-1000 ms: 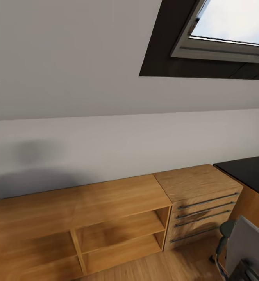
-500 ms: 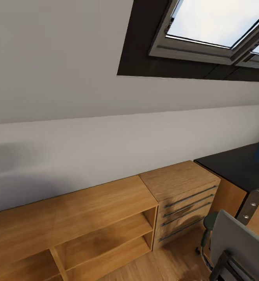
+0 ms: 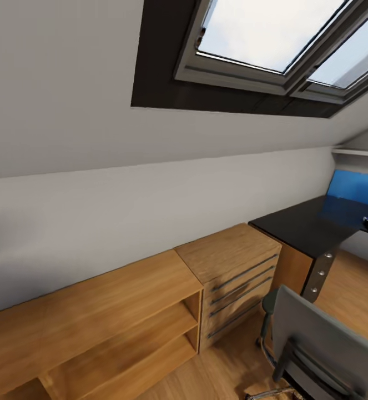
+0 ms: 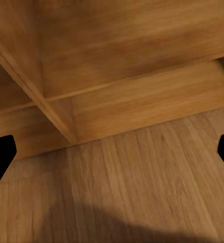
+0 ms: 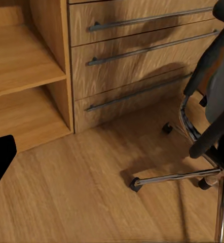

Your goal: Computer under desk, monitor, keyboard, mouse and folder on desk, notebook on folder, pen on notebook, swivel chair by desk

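Though tilted, swivel chair (image 3: 322,344) back-on

The swivel chair (image 3: 322,344) stands close before the desk (image 3: 306,225) and drawer cabinet (image 3: 236,275), narrowing the floor between.

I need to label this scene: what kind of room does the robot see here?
Probably an attic room used as a home office: skylights set in a sloped ceiling, a black-topped desk, and a grey swivel chair on the wood floor.

Desk (image 3: 306,225) top glossy black; low cabinet (image 3: 95,311) and drawer unit (image 3: 233,266) matt light wood (metal bar handles); swivel chair (image 3: 322,344) grey cloth, chrome base (image 5: 193,174); floor (image 4: 142,182) wood planks, 6 o'clock.
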Motion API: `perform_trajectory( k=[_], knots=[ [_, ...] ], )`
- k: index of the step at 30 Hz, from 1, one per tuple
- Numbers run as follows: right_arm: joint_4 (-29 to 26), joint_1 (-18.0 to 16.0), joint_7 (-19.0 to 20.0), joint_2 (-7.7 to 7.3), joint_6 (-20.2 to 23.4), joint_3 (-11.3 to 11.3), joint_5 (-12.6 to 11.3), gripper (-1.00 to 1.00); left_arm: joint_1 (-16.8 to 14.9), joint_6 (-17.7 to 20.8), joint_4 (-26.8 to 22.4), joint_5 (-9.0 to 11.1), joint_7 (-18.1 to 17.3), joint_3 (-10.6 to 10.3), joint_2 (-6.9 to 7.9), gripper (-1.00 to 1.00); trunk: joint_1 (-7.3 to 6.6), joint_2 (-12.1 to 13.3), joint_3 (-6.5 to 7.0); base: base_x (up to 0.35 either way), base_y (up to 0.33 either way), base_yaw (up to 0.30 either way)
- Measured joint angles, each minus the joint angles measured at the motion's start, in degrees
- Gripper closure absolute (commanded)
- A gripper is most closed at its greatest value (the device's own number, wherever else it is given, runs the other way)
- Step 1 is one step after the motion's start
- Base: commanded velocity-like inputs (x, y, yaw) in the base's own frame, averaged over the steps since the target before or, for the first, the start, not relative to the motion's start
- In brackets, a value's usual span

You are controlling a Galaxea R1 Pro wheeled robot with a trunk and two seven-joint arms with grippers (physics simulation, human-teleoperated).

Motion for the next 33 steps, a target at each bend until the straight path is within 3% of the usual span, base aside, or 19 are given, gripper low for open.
perform_trajectory(
  k=[15,33],
  knots=[
    [0.0,0.0,0.0,0.00,0.0,0.1,0.1,-1.00,0.0,0.0,0.0,0.0,0.0,0.0,0.00,-1.00,0.00,0.0,0.00,0.004,0.004,-0.300],
    [0.0,0.0,0.0,0.00,0.0,0.1,0.1,-1.00,0.0,0.0,0.0,0.0,0.0,0.0,0.00,-1.00,0.00,0.0,0.00,0.153,0.141,-0.300]
  ],
)
